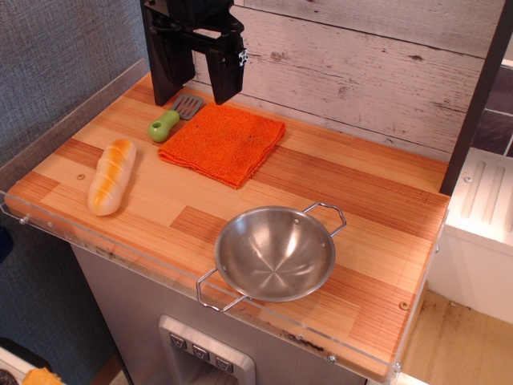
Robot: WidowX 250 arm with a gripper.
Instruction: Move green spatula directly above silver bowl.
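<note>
The green spatula (171, 118) lies at about eleven o'clock on the counter (337, 192), its grey slotted blade just beside the orange cloth (223, 142), well apart from the silver bowl (275, 254) at five o'clock. It looks light, stiff and smooth plastic, so the rounded lime handle seems the surest place to grip, though it may slip. The gripper (195, 95) hangs above the blade, jaws wide and empty.

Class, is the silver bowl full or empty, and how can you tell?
Empty. The silver bowl stands upright near the front of the wooden table, and its bare shiny inside shows all the way down, with nothing lying in it.
</note>
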